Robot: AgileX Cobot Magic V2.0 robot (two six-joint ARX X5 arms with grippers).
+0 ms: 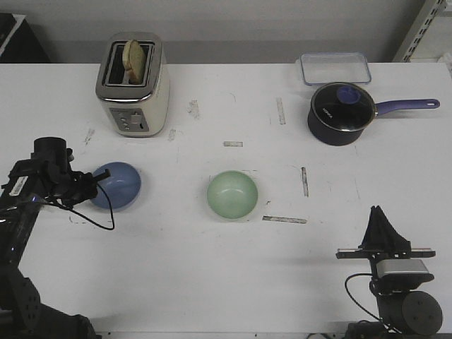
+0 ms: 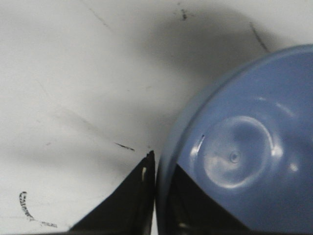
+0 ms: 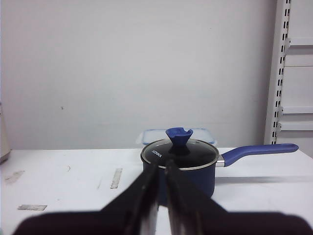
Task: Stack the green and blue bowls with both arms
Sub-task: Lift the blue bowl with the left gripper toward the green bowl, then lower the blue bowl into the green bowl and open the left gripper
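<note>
Left gripper (image 1: pixel 90 189): it is sitting at the near left edge of the blue bowl (image 1: pixel 117 185), and the left wrist view is showing one finger (image 2: pixel 124 208) outside the wall and one inside, with the rim between them. The fingers are narrow on the rim; I am judging that they are gripping it, probably so the bowl can be lifted by its edge.
Right gripper (image 3: pixel 162 188): it is staying raised at the near right corner of the table (image 1: pixel 212 282), pointing forward toward the saucepan (image 3: pixel 182 164). Its fingers are nearly together with only a thin gap, and they are holding nothing.
Blue bowl: it is standing upright on the left side of the table, periwinkle, glossy, with a round flat bottom catching light.
Green bowl (image 1: pixel 232 194): it is resting upright near the table centre, well apart from both grippers, pale mint, empty. It is likely serving as the base of the stack.
</note>
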